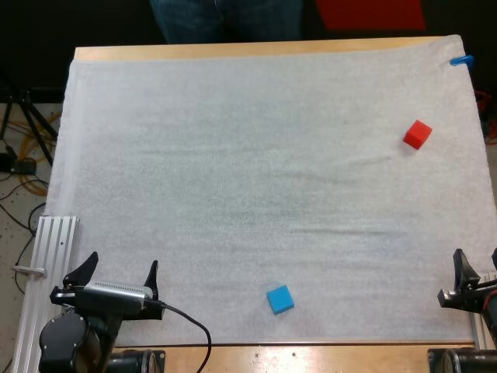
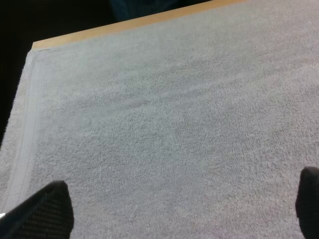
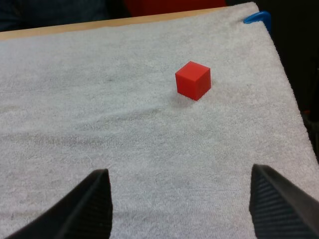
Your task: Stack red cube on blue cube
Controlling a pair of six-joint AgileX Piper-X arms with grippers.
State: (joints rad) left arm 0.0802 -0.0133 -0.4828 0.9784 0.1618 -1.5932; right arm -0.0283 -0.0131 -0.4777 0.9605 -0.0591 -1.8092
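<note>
My left gripper (image 1: 118, 272) hangs over the near left corner of the mat (image 1: 233, 171). Its two fingers (image 2: 42, 214) are spread wide, with nothing but bare mat between them. My right gripper (image 1: 479, 268) sits at the mat's near right corner, hard by the right edge. Its fingers (image 3: 89, 209) also stand well apart, clear of any thing.

The red cube (image 1: 417, 134) lies on the mat near the far right corner, close to the right edge, turned so that one vertical edge faces my right wrist. From there it sits ahead of the spread fingers, well apart from them and roughly in line with the gap. The blue cube (image 1: 280, 299) lies by the mat's near edge, a little right of the middle, between my two grippers and touching neither. The two cubes are well apart.

A metal rail (image 1: 46, 264) runs along the table's (image 1: 233, 51) left edge beside my left arm. Beyond the table's far edge, left of the middle, are a person's legs (image 1: 225, 19).
</note>
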